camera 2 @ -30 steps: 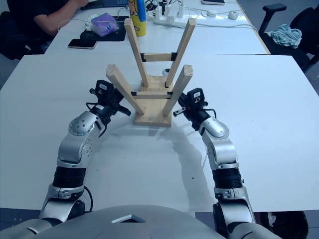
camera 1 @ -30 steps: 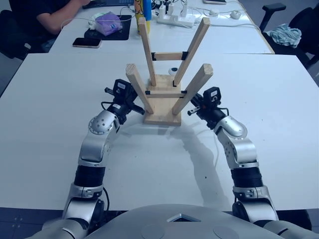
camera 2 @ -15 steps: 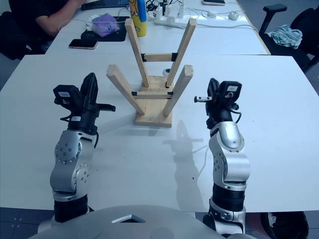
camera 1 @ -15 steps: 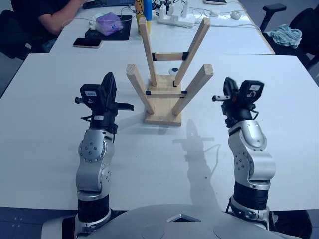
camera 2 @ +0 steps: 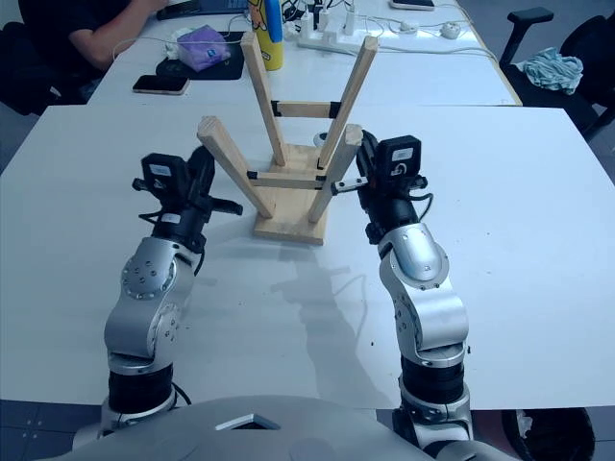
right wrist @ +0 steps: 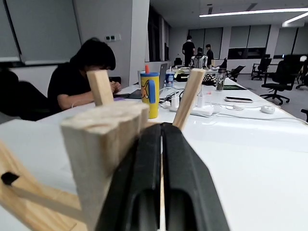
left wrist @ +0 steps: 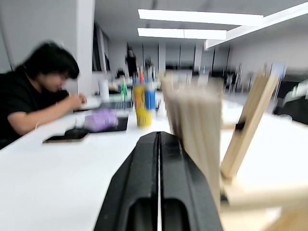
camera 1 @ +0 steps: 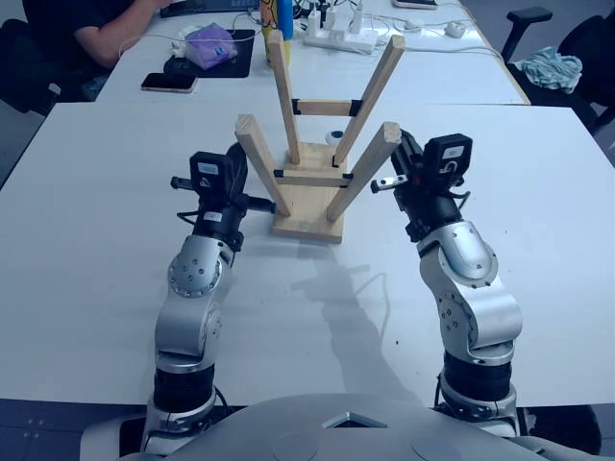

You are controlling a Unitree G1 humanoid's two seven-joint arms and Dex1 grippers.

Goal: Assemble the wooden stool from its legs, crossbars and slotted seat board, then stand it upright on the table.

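**Wooden stool upside down on the desk, a closed gripper at each side**

You see the wooden stool (camera 1: 309, 182) resting on its seat board (camera 1: 307, 221), toward the far edge of the white desk (camera 1: 96, 192) and about midway between its left and right edges. Four legs splay upward. One crossbar (camera 1: 325, 108) joins the far pair and another (camera 1: 312, 178) joins the near pair. The seat board's top is against the desk, so its underside faces up.

Your left gripper (camera 1: 255, 203) is just beside the near left leg (camera 1: 259, 163), fingers pressed together on nothing. The left wrist view is blurred, so you cannot tell whether the tip touches the leg. Your right gripper (camera 1: 386, 181) is just beside the near right leg (camera 1: 363, 173), also closed and holding nothing.

A small round object (camera 1: 334, 136) sits behind the stool, partly hidden by the legs and too small to identify.
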